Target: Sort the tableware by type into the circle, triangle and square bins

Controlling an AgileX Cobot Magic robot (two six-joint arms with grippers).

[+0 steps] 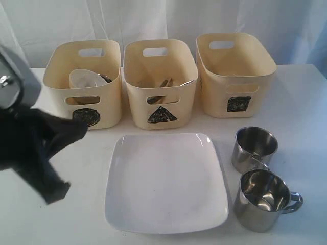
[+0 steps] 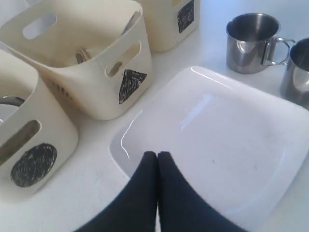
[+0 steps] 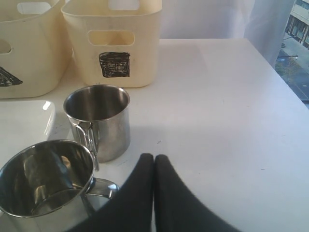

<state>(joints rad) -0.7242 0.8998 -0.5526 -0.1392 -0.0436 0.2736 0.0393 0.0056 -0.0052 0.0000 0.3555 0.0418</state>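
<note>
**Steel mugs and a white plate wait before the bins**

Both my pincers have the fingers pressed together and carry nothing. My left pincer (image 2: pixel 157 154) hangs over the table to the left of the plate (image 2: pixel 217 140). My right pincer (image 3: pixel 154 157) hangs over the bare table (image 3: pixel 227 121), just beside the near mug (image 3: pixel 46 179).

The plate lies flat in the middle, in front of the bins. I judge it heavy, stiff and glazed, so it is slippery and it can chip. Its rim rises a little from the table, so a corner of the rim is the best hold, with one finger above and one below.

The two mugs stand upright to the right of the plate. The near mug points its handle away from the plate. The far mug (image 3: pixel 99 118) turns its handle toward the near one, so close that I cannot tell if they touch. They look light and hard, with smooth walls that may slide. I would pinch the wall at the rim, one finger inside.

To the right of the mugs the table is open up to its edge, but the gap between mugs and plate is narrow.

Behind them, the three bins stand in a row, just beside one another:
- The circle bin (image 1: pixel 84 102) holds a white bowl (image 1: pixel 86 79).
- The triangle bin (image 1: pixel 160 102) holds cutlery (image 1: pixel 166 82).
- The square bin (image 1: pixel 235 87) shows nothing inside from the exterior view.

The plate looks wider than any bin mouth, so I think it must go in tilted.
</note>
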